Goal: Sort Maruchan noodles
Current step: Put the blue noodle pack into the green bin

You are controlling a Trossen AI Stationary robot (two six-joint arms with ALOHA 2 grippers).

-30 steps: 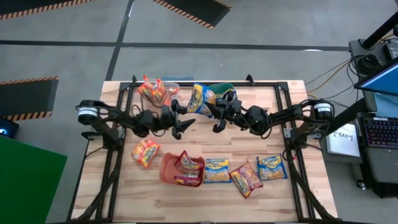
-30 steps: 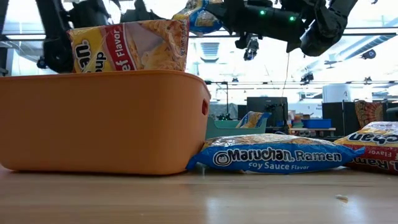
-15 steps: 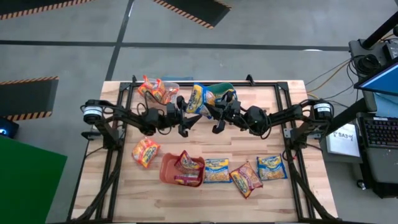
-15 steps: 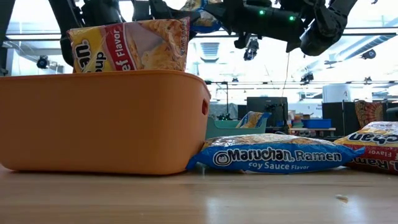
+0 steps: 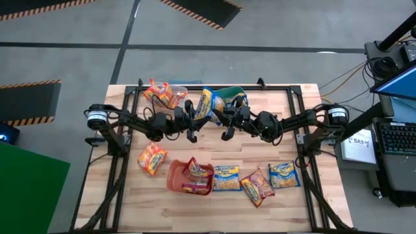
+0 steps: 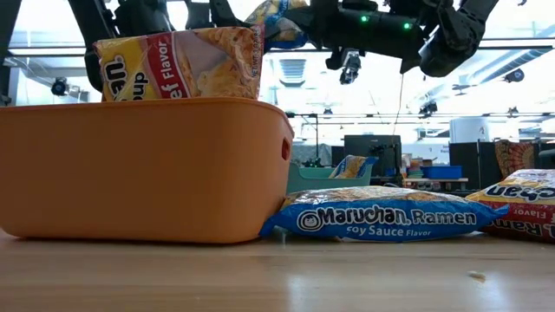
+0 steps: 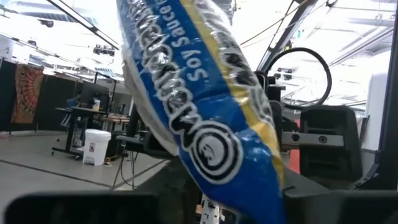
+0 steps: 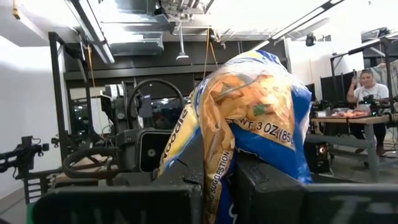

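Mid-air handover of a blue soy-sauce packet (image 5: 207, 104), held above the far centre of the tabletop (image 5: 312, 130) w/ both arms meeting over it. The right end effector (image 5: 227, 112) is clamped on the packet's end nearest it; the right wrist view shows the packet (image 8: 249, 134) standing up from between that arm's fingers, noodle picture facing the camera. The left end effector (image 5: 192, 116) sits at the packet's opposite side, fingers narrowed toward it; the left wrist view has the packet (image 7: 205, 106) filling the frame directly ahead, but whether the pads are already in firm contact cannot be told. Key relation: the packet lies between the two end effectors, its long axis running roughly away from the camera-near edge and slightly tilted in the high view, so each arm reaches it from its own side and neither is clearly nearer. Judged next need: left grip must be secure before the right lets go, else the packet drops. Other packets, approx.: two orange ones in the clear tub (image 5: 168, 95) at far left; one orange packet (image 5: 151, 158) loose at left; dark red ones in the orange tub (image 5: 174, 177); blue (image 5: 225, 177), dark red (image 5: 257, 186) and blue (image 5: 283, 175) in a row near the front; teal tub (image 5: 231, 93) behind the grippers.
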